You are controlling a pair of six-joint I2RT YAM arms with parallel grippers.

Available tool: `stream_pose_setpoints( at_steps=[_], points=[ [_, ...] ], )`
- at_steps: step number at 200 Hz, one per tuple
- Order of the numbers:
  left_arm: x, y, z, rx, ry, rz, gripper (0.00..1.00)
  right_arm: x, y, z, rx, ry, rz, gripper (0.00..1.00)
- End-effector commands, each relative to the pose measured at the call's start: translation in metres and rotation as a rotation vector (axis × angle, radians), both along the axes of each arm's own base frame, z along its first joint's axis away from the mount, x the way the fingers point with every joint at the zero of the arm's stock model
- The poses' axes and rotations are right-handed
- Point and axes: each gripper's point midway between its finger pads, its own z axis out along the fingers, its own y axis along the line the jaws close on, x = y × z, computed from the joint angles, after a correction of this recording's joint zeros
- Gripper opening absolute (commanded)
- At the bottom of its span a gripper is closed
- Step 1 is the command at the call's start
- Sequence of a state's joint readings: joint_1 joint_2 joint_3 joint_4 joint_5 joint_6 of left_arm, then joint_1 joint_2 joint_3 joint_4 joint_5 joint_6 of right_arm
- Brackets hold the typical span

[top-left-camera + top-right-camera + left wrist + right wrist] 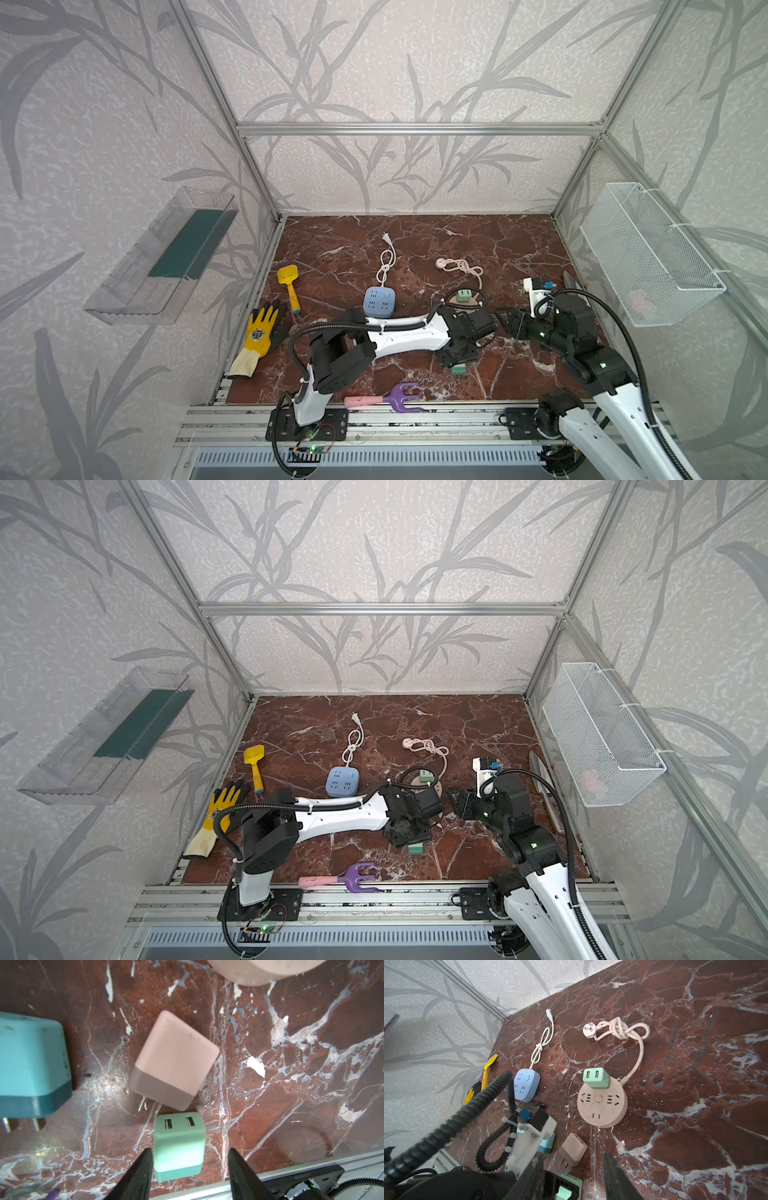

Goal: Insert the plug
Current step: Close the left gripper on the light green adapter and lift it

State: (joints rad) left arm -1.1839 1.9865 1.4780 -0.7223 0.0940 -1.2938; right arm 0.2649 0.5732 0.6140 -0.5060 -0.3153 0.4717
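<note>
Left wrist view: left gripper point(190, 1151) jaws apart, straddling mint USB charger plug point(178, 1145) on table, long axis along fingers, one finger close. Round pink power strip point(259, 970) ahead, past pink charger point(174, 1059). Right gripper point(573, 1155) jaws apart, empty; left arm nearer plug.

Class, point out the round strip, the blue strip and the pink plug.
round strip point(604, 1112): right wrist view, on its top face.
blue strip point(379, 302): in a top view, on its top face.
pink plug point(176, 1055): left wrist view, on its broad upper side.
</note>
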Motion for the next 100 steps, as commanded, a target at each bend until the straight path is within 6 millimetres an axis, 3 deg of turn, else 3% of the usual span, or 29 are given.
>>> stream_pose_setpoints(
  at_steps=[1,100],
  points=[
    [-0.0051,0.0175,-0.0127,0.112,0.014,-0.067,0.58,-0.0011,-0.0005,0.0059,0.021,-0.01,-0.007,0.47],
    [-0.0108,0.0117,-0.0205,0.147,0.027,-0.104,0.53,-0.0004,-0.001,0.0073,0.024,-0.017,-0.012,0.47]
  ],
)
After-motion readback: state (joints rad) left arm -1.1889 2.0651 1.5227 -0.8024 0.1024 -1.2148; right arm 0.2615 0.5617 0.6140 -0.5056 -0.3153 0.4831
